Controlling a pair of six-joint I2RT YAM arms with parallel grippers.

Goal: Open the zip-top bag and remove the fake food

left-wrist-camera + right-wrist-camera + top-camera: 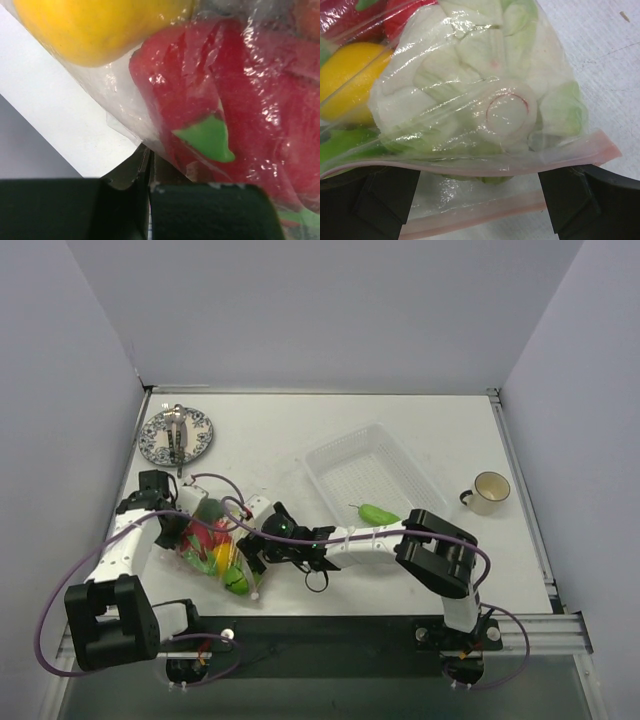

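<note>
The zip-top bag [215, 545] lies on the table near the left arm, full of fake food. My left gripper [149, 170] is shut on a fold of the bag's clear plastic, close to a red pepper [200, 100] and a yellow piece [95, 25] inside. My right gripper [480, 200] stands open at the bag's mouth. The two pink zip strips [470, 165] are parted between its fingers [385, 200]. Just inside sits a white cauliflower with green leaves [465, 65] and a pale round stalk end. A green pod [378, 513] lies outside the bag at the tray's near edge.
A rigid clear tray [350, 465] sits right of centre at the back. A mug [490, 492] stands at the far right, and a patterned plate [160, 440] with cutlery sits at the back left. The right forearm stretches across the table's middle.
</note>
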